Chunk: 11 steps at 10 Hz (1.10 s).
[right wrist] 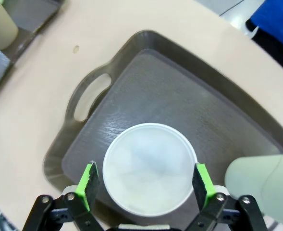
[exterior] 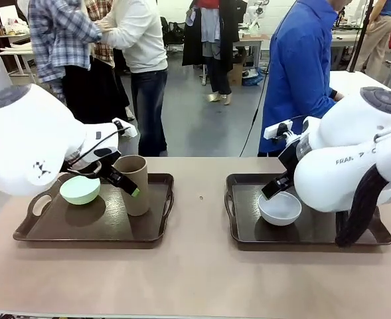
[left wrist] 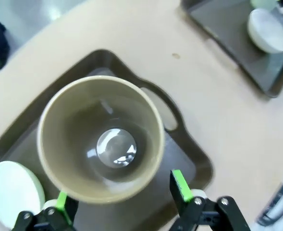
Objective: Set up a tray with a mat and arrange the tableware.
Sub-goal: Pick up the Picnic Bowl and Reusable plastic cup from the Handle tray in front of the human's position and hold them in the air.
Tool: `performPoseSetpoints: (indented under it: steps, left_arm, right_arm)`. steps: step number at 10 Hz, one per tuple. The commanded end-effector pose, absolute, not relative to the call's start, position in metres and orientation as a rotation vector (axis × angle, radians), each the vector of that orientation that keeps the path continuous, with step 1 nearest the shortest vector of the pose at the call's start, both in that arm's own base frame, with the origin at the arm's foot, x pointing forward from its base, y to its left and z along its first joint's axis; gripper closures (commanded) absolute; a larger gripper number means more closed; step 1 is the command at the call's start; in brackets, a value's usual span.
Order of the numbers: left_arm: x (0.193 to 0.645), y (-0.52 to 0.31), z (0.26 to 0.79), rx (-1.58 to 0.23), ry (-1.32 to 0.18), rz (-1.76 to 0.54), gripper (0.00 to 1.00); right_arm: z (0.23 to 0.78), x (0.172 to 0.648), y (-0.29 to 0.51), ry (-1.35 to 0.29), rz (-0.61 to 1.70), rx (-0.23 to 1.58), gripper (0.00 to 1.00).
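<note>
1. Front view: a tan table (exterior: 195, 279) fills the lower half of the frame. Two dark brown trays with handles lie on it side by side and well apart, the left tray (exterior: 89, 229) at lower left and the right tray (exterior: 248, 229) at lower right
2. On the left tray, a mint green bowl (exterior: 80, 190) sits near the left handle. A tall brown cup (exterior: 137, 179) stands upright near the right edge, apart from the bowl
3. A white robot arm comes in from the left edge of the front view, above that tray. In its wrist view the left claw (left wrist: 120, 193) is released, with its green-tipped fingers (left wrist: 179, 185) spread wide at the bottom of the frame. The cup's round mouth fills the middle, seen from straight above, and the claw grips nothing
4. On the right tray, a white bowl (exterior: 279, 208) sits left of centre, partly under the second white arm, which comes in from the right edge
5. In the right wrist view the right claw (right wrist: 145, 180) is also released. Its two green pads stand either side of the white bowl's rim, just beside it, and whether they touch it cannot be told
6. A pale green cup (right wrist: 259, 179), blurred, shows at the lower right of the right wrist view, near the white bowl over the same tray
7. A person in a blue jacket (exterior: 301, 66) stands at the far side of the table, at the upper right of the front view
</note>
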<state>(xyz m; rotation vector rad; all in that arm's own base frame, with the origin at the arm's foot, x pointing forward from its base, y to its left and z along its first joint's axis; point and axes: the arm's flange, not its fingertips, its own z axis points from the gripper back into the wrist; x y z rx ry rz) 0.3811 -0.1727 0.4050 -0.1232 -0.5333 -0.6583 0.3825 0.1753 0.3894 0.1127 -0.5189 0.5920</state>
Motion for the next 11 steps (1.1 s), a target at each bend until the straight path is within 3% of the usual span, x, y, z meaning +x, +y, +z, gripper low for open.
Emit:
performPoseSetpoints:
  steps: [1, 4, 6, 8, 11]
  left_arm:
    - [0.275, -0.118, 0.410, -0.139, -0.498, -0.626, 0.00]
    - [0.251, -0.097, 0.415, -0.012, -0.336, -0.574, 0.00]
    - [0.245, -0.092, 0.425, -0.078, -0.351, -0.599, 0.00]
    - [0.265, -0.061, 0.445, -0.406, -0.539, -0.663, 0.00]
    - [0.275, 0.023, 0.454, -0.890, -0.734, -0.676, 0.00]
  right_arm:
    - [0.397, 0.280, 0.127, -0.482, 0.496, 0.174, 0.00]
    - [0.405, 0.230, 0.102, -0.407, 0.406, 0.207, 0.00]
    - [0.415, 0.213, 0.090, -0.406, 0.412, 0.284, 0.00]
    - [0.435, 0.241, 0.050, -0.541, 0.464, 0.625, 0.00]
    - [0.447, 0.231, -0.042, -0.756, 0.417, 1.075, 0.00]
